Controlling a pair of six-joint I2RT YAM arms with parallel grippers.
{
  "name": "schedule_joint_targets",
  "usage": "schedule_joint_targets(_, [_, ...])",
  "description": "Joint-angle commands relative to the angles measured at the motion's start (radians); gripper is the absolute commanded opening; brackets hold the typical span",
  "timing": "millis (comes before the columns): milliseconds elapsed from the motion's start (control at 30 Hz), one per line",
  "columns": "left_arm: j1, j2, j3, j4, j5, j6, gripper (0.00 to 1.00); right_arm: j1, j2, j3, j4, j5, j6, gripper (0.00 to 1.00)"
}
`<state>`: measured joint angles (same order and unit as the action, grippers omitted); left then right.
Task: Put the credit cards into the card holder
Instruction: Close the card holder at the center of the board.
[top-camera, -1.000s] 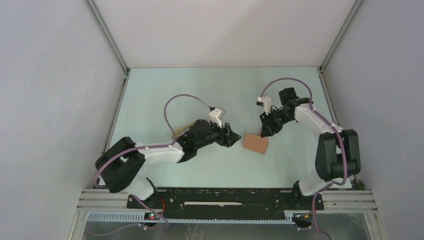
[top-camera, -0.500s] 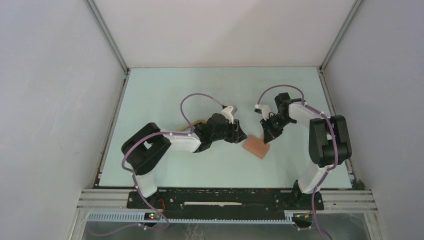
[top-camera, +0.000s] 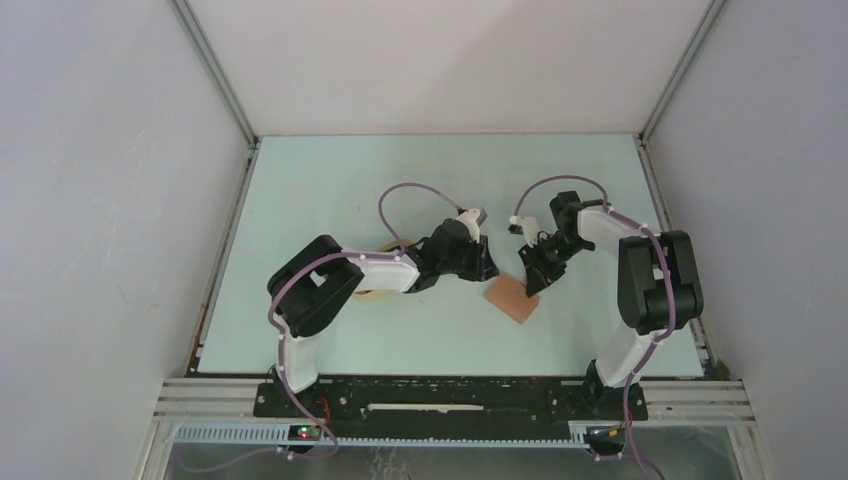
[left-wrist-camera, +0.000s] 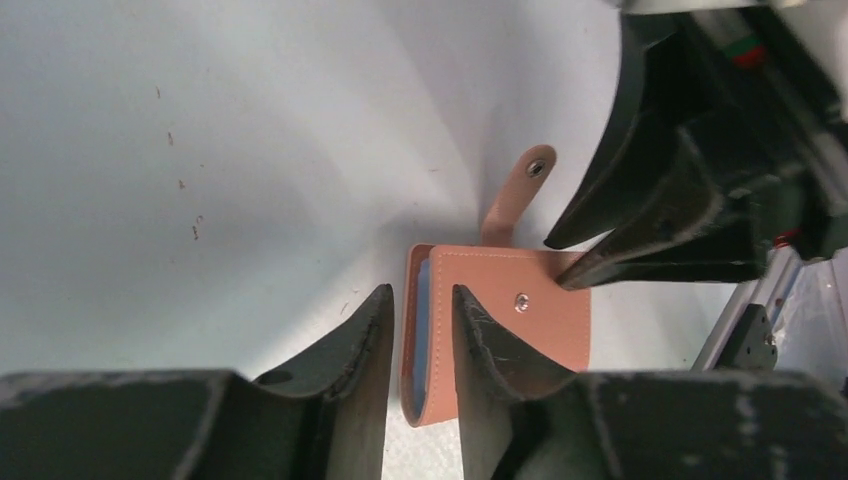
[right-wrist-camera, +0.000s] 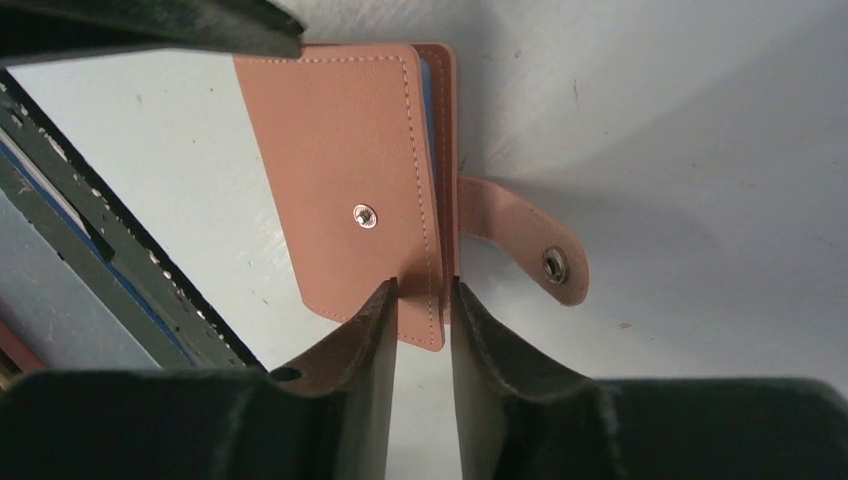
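While both arms bend inward over the pale green table (top-camera: 320, 200), the left arm (top-camera: 340, 275) and right arm (top-camera: 655, 280) meet at the card holder (top-camera: 513, 299), which lies folded and flat on the table between them. Left gripper (left-wrist-camera: 422, 295): fingers narrowly apart, straddling an edge where blue lining shows. Right gripper (right-wrist-camera: 422, 285): fingers narrowly apart over a cover corner near the tab; contact with the leather cannot be told. The snap tab (left-wrist-camera: 515, 195) lies unfastened beside the holder.

Matt leather, scuffed plastic
Ahead of the jaws the card holder (right-wrist-camera: 340, 170) looked matt, grained leather (metal snap (right-wrist-camera: 365, 214) shiny); the right gripper (right-wrist-camera: 423, 290) was scuffed black plastic.
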<state>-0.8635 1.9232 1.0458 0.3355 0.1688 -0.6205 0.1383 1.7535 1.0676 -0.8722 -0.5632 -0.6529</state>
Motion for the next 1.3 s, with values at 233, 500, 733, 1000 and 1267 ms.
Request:
schedule_joint_targets(233, [-0.022, 0.030, 0.060, -0.081, -0.009, 0.028, 0.26, -0.042, -0.189, 0.119, -0.146, -0.136, -0.043, 0.46])
schedule_joint_targets(500, [-0.022, -0.003, 0.018, -0.062, -0.045, 0.044, 0.26, -0.036, -0.232, 0.122, -0.110, -0.222, 0.080, 0.46])
schedule_joint_targets(733, [0.020, -0.168, -0.119, 0.054, -0.088, 0.061, 0.29, 0.094, -0.164, 0.031, 0.017, -0.004, 0.141, 0.41])
schedule_joint_targets(1000, [0.018, -0.283, -0.155, 0.076, 0.044, 0.138, 0.28, 0.134, -0.086, 0.021, 0.072, 0.177, 0.166, 0.14])
schedule_joint_targets(1267, [-0.020, -0.104, -0.010, 0.057, 0.235, 0.140, 0.15, 0.072, -0.025, 0.034, 0.017, 0.050, 0.142, 0.14])
